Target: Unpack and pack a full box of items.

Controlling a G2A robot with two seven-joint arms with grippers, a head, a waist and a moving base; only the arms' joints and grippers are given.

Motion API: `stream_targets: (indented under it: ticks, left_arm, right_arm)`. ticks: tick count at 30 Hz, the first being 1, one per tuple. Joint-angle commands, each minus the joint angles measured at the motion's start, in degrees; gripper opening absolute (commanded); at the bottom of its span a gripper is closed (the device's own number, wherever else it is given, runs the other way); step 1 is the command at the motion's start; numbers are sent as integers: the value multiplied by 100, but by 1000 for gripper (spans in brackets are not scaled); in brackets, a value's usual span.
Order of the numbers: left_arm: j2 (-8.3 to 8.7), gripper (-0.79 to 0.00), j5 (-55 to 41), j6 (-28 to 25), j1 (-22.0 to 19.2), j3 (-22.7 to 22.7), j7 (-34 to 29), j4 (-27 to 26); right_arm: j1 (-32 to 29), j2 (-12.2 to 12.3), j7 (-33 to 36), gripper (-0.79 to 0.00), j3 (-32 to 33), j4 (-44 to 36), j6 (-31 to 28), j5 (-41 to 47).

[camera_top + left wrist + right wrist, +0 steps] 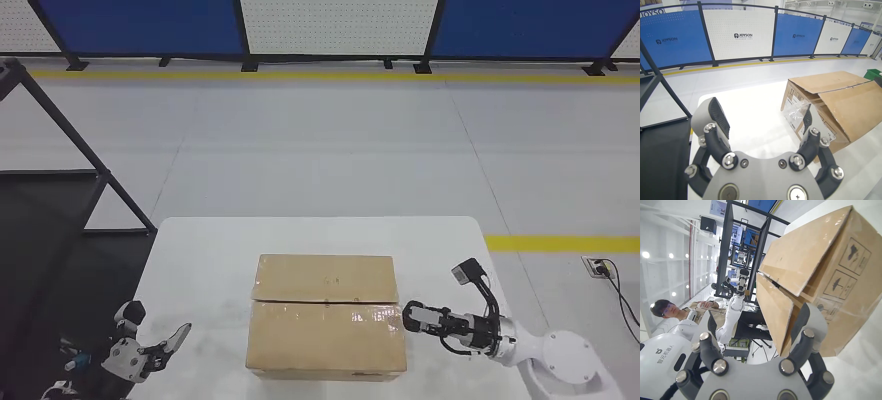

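Note:
A brown cardboard box stands in the middle of the white table. Its two top flaps lie almost flat, slightly raised along the seam. My right gripper is at the box's right end, open. In the right wrist view the corner of the nearer flap sits between that gripper's spread fingers. My left gripper hovers open and empty over the table's front left corner, well apart from the box; its ribbed pads face each other wide apart.
A black metal rack stands just left of the table. A green bin shows beyond the box. Blue and white fence panels line the far floor. Bare table surface lies left of the box and behind it.

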Motion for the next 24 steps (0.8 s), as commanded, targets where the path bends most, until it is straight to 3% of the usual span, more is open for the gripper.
stream_targets:
  ticks: [1,8,16,24]
  left_arm:
    - [-3,0,20,24,8,19,7,-5]
    - [-14,0,76,98,54,61,39,-15]
    - [-24,0,145,149,98,127,48,-83]
    - [-24,0,145,149,98,127,48,-83]
  right_arm:
    - [23,0,19,0,-74,-29,-3,-21]
    - [163,-16,398,0,-235,101,-178,719]
    - [215,19,1414,0,-163,115,-538,1660]
    - [-108,135,1765,0,-37,-655,-445,1610]
